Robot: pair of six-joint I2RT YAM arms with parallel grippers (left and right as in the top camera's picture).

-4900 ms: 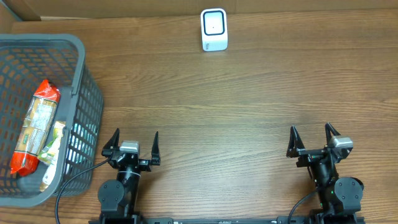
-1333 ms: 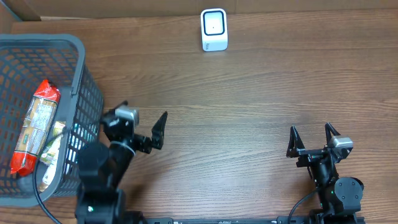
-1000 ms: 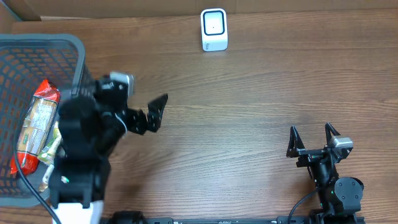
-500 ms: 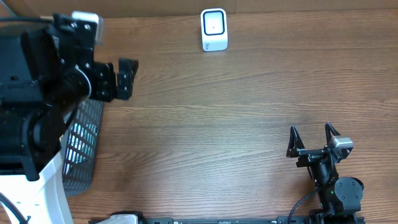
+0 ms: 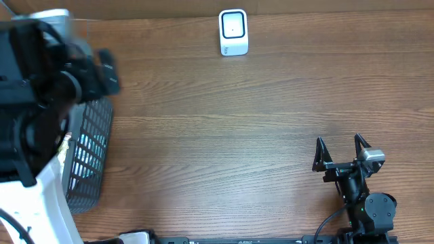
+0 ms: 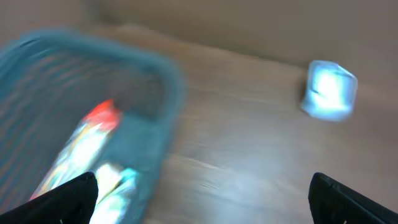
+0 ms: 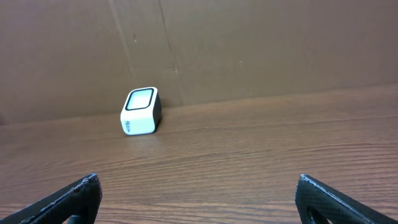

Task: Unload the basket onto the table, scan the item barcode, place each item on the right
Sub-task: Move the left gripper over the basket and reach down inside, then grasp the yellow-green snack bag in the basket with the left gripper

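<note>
The item, a red-ended snack packet [image 6: 87, 140], lies in the grey mesh basket [image 6: 163, 70] and shows only as a blur in the left wrist view. My left gripper [image 6: 204, 182] is open and empty, high above the basket's right rim. In the overhead view my raised left arm [image 5: 37, 88] hides the packet. The white barcode scanner [image 5: 233, 32] stands at the table's far edge, and the scanner [image 7: 141, 111] faces my right wrist camera. My right gripper [image 5: 338, 141] rests open and empty near the front right.
A pale green packet [image 6: 115, 183] lies beside the snack packet in the basket. The basket's wall [image 5: 88, 156] shows below my left arm. A brown cardboard wall [image 7: 249, 43] stands behind the scanner. Bare wood [image 5: 230, 135] lies between the basket and my right arm.
My left arm has risen from its rest pose and swung left and back, over the basket, now covering the packet in the overhead view. The right arm has not moved.
</note>
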